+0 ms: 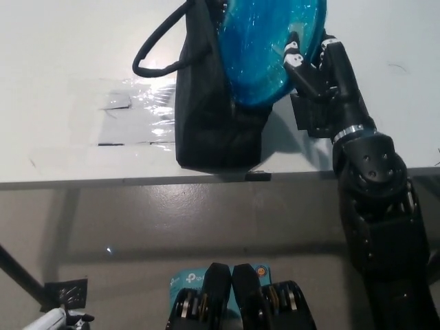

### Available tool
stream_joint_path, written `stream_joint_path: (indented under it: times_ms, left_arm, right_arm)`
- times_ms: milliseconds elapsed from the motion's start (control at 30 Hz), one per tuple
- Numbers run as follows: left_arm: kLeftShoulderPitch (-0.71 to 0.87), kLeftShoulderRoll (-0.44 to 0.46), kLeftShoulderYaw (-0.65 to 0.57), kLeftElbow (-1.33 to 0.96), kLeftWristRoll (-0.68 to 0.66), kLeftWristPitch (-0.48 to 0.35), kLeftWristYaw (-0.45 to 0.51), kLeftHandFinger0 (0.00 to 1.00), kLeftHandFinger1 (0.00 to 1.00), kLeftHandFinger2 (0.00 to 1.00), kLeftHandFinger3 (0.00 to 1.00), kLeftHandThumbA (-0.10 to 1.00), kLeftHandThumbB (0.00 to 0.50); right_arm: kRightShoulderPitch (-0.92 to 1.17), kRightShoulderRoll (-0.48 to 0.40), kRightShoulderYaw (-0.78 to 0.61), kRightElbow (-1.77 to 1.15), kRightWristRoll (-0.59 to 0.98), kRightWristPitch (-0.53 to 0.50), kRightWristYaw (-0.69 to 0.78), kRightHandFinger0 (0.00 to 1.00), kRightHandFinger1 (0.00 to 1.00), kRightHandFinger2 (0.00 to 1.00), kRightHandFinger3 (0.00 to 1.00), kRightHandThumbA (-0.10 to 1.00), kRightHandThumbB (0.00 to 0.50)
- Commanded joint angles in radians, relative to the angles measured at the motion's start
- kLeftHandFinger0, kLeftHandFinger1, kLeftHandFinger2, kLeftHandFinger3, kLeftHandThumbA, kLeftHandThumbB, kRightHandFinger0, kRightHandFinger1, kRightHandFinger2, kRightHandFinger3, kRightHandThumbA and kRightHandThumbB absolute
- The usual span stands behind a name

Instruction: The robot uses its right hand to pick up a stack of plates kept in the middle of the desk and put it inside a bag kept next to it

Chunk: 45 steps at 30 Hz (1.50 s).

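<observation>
A stack of blue plates point(265, 45) is held tilted in the air over the black bag point(206, 117), its lower rim still outside the opening. My black right hand point(313, 65) is shut on the stack's right rim, fingers wrapped over it. The bag sits on the white desk point(69, 69), close to the near edge, one handle looping out to the left. Only a sliver of my white left hand point(58, 320) shows at the bottom left corner; its fingers cannot be made out.
A black taped square point(309, 113) lies on the desk right of the bag, partly under my right wrist. Clear tape patches point(134, 113) shine on the desk left of the bag. The desk's near edge point(137, 182) runs across the picture, with floor below.
</observation>
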Motion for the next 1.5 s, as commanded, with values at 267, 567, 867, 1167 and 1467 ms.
stream_joint_path:
  times_ms: [267, 567, 867, 1167, 1467]
  left_arm:
    - [-0.012, 0.010, -0.002, -0.020, 0.015, 0.014, 0.000, 0.78, 0.78, 0.90, 0.99, 0.37, 0.000]
    - [-0.011, 0.003, -0.041, -0.025, 0.038, 0.014, 0.006, 0.78, 0.76, 0.86, 0.96, 0.35, 0.000]
    - [-0.024, -0.009, -0.041, -0.016, 0.036, 0.014, -0.006, 0.78, 0.77, 0.87, 0.92, 0.35, 0.000]
    - [-0.023, -0.006, -0.035, -0.025, 0.037, 0.014, -0.004, 0.77, 0.75, 0.84, 0.87, 0.32, 0.000]
    - [-0.017, -0.003, -0.026, -0.022, 0.034, 0.014, 0.004, 0.78, 0.75, 0.85, 0.92, 0.40, 0.000]
  right_arm:
    - [-0.059, 0.112, 0.054, 0.162, -0.093, -0.224, -0.083, 0.00, 0.00, 0.00, 0.00, -0.10, 0.275]
    - [-0.126, 0.077, 0.225, 0.263, -0.263, -0.309, -0.045, 0.00, 0.00, 0.00, 0.00, -0.10, 0.215]
    - [-0.244, -0.072, 0.389, 0.398, -0.376, -0.349, 0.021, 0.00, 0.03, 0.41, 0.19, -0.10, 0.144]
    - [-0.249, -0.189, 0.579, 0.327, -0.632, -0.039, 0.167, 1.00, 1.00, 1.00, 1.00, 0.51, 0.328]
    - [-0.249, -0.100, 0.451, 0.345, -0.607, 0.075, 0.027, 1.00, 1.00, 1.00, 1.00, 0.51, 0.293]
